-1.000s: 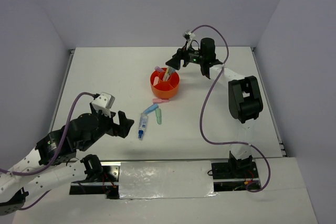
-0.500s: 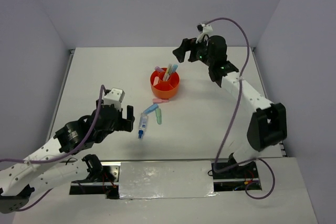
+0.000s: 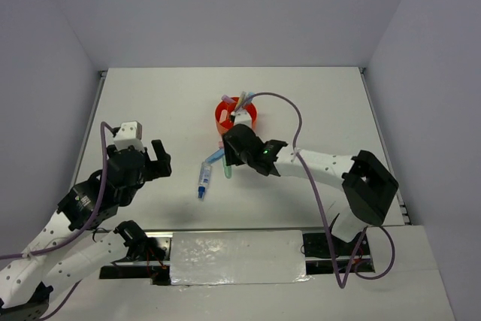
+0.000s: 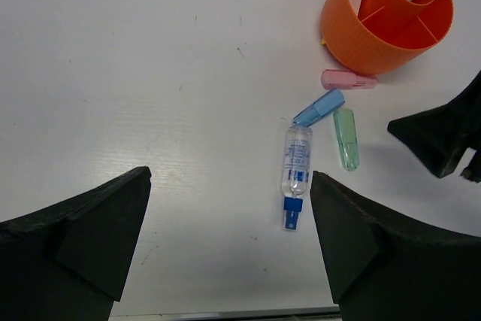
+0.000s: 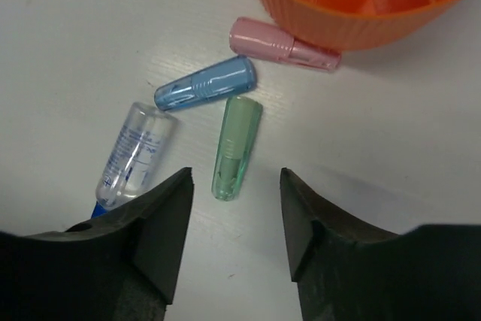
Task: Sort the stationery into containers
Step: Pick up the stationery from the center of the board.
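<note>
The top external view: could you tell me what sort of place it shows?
Probably a robot test cell: a white table boxed by plain walls, two arms bolted at its near edge, an orange organizer.

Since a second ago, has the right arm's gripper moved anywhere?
Yes. The right gripper has swung from behind the round orange plastic organizer to its near side, toward the arm bases, and now hangs over the short green highlighter.

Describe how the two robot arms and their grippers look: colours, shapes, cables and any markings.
The left arm and right arm have white links, black joint housings and a loose purple cable each. The left gripper and right gripper are matte black, with two thick wedge-shaped fingers. A green light glows on the right wrist; a pale box sits on the left.
</note>
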